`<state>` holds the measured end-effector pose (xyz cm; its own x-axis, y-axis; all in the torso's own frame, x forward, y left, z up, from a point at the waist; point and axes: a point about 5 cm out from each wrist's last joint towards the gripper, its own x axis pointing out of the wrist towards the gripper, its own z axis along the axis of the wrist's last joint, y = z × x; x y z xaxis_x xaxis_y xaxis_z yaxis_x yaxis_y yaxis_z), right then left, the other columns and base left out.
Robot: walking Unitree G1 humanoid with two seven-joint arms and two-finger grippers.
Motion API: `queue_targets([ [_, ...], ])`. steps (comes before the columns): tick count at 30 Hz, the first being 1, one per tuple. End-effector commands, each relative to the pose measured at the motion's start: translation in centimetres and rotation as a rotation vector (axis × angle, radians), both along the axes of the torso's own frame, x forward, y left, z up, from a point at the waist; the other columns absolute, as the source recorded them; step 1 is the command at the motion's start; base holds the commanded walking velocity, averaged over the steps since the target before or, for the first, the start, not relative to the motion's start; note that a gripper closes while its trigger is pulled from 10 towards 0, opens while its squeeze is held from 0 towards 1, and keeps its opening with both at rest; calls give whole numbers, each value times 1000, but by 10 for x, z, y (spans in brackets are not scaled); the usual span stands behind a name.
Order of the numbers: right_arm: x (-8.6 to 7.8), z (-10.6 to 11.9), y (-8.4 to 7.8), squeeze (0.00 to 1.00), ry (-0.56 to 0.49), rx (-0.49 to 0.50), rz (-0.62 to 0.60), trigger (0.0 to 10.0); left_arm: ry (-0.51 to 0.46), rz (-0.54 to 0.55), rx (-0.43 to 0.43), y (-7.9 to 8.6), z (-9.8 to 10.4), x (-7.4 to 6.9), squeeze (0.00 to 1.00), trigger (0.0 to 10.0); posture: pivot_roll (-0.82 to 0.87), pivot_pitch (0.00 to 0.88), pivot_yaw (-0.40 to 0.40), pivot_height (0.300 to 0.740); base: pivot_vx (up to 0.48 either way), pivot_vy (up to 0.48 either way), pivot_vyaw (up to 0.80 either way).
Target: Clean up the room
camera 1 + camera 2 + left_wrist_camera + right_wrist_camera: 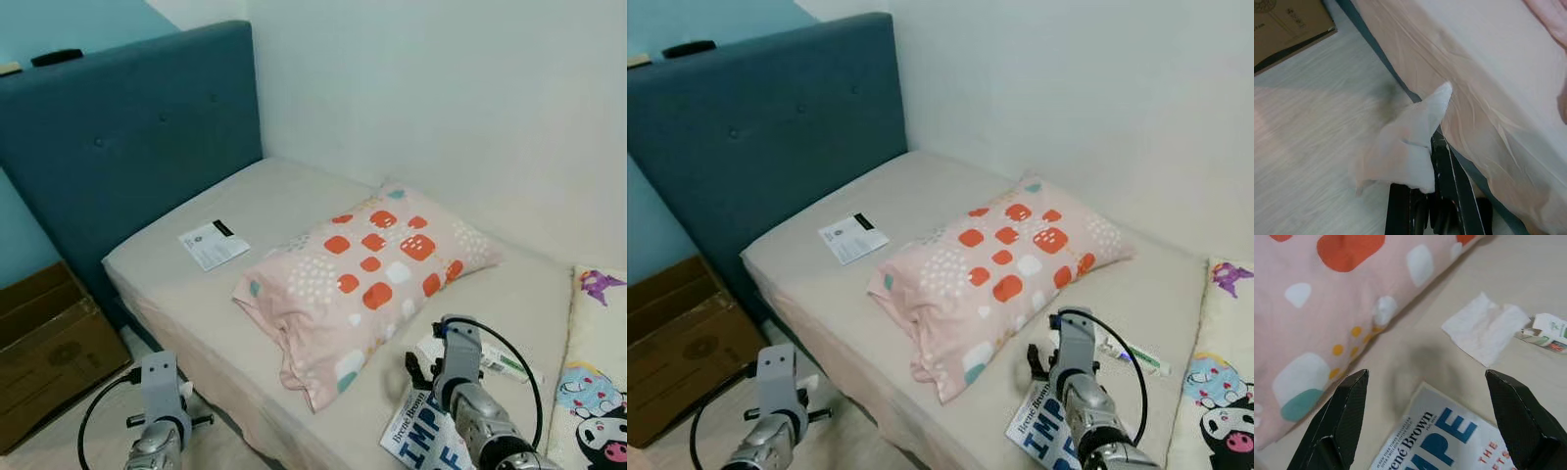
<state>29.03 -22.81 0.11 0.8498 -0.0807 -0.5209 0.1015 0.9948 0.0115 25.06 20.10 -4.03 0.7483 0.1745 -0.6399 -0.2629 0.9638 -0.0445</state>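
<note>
Left gripper: its fingers are pinching a crumpled white tissue, with the jaws closed narrowly on its lower edge; the tissue is sticking up past the fingertips.
Left gripper position: it is hanging low beside the bed, over the pale wood floor, close to the draped sheet edge.
Right gripper: its fingers are standing wide apart, holding nothing and touching nothing.
Right gripper position: it is hovering over the mattress, just above a book with blue lettering, beside the lower corner of the pillow.
Flat tissue: it is lying spread on the sheet beyond the book, near the pillow's edge.
Small carton: a white box with green print is lying just beside the flat tissue.
Leaflet: it is lying on the mattress near the blue headboard.
Cardboard box: it is sitting on the floor next to the bed.
Cartoon blanket: it is lying at the mattress's right edge.
</note>
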Motion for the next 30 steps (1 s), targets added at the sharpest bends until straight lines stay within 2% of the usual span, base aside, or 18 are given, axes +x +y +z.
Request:
queue_targets([
  [1, -4, -4, 2, 0, 19, -2, 12, 10000, 24, -3, 6, 0, -3, -4, 0, 10000, -161, 62, -9, 700, 0, 0, 0],
  [12, -2, -5, 11, 0, 25, -1, 74, 10000, 36, -11, 19, 0, -4, -5, 0, 10000, -161, 56, -8, 700, 0, 0, 0],
  [15, 2, 2, -2, 0, 2, 13, 2, 10000, 23, -17, 5, -2, -3, -3, 0, 10000, -156, 65, -5, 700, 0, 0, 0],
  [20, 6, 8, -10, 0, -3, 23, -35, 10000, 15, -17, 2, -1, -2, -3, 0, 10000, -149, 72, -5, 690, 0, 0, 0],
  [24, 7, 9, -8, 0, -6, 36, -30, 10000, 16, -16, 3, 0, -3, -4, 0, 10000, -146, 75, -6, 680, 0, 0, 0],
  [30, 10, 8, 4, 0, -13, 96, 16, 10000, 29, -11, 7, 1, -6, -8, 0, 10000, -141, 85, -6, 655, 0, 0, 0],
])
